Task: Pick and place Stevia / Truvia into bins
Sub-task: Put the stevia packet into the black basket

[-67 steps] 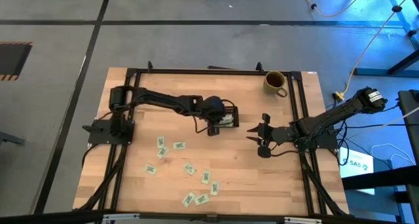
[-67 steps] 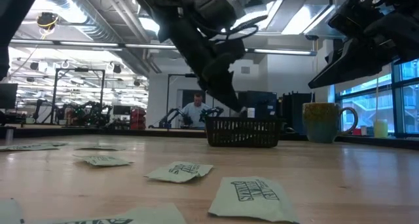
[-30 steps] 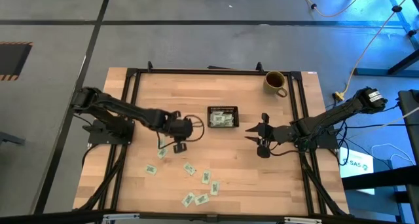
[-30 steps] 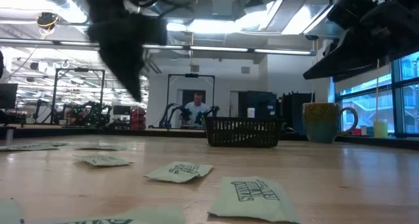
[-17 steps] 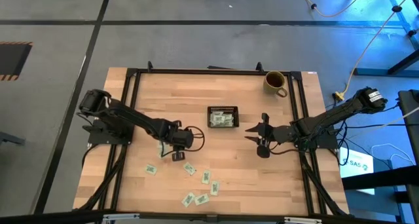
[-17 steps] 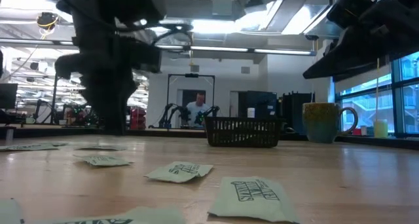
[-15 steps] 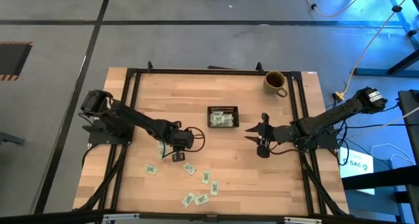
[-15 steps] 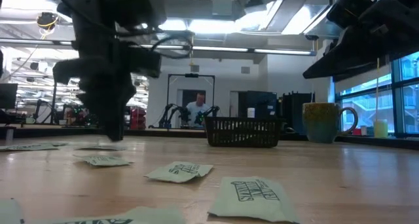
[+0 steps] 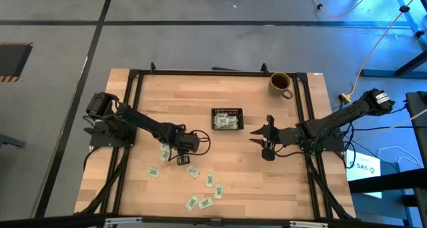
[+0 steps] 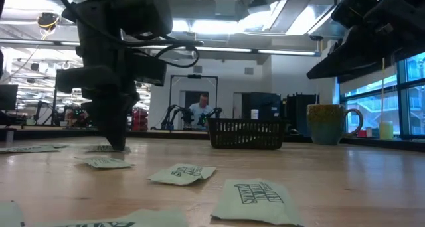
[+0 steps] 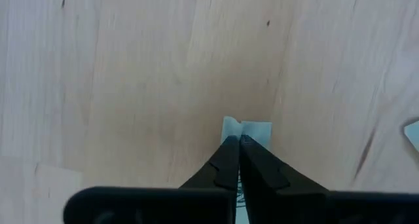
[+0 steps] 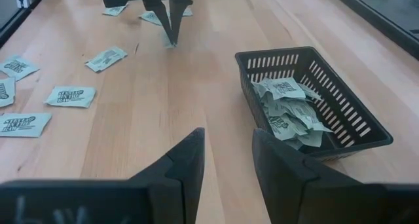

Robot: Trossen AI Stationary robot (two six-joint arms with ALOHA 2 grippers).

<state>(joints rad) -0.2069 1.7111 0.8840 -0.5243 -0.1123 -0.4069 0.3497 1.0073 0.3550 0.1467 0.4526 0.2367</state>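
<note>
Several pale green Stevia packets [image 9: 209,181] lie flat on the near half of the wooden table; they also show in the low view [image 10: 180,173]. The black slotted tray [image 9: 227,111] holds a heap of packets [image 12: 285,106]. My left gripper [image 9: 181,159] points down at the table left of the tray and is shut on one packet [image 11: 247,128]. It also shows in the right wrist view [image 12: 172,40]. My right gripper [image 9: 262,142] is open and empty, right of the tray and above the table. My left gripper pinches one packet between its two fingertips [image 11: 228,149], near the packet's far short edge [image 11: 252,126]. The fingers come from above, pointing down. The packet lies on the table, and its edge shows just past the fingertips.
An olive-yellow mug [image 9: 280,83] stands at the table's far right corner. A dark frame [image 9: 133,78] runs along the table's sides. Bare wood lies between the tray and my right gripper. A person [image 10: 200,109] shows in the room far behind the table.
My left gripper has gone toward the table's near edge and down, until its fingertips reach the table at a packet. My right gripper has kept still.
</note>
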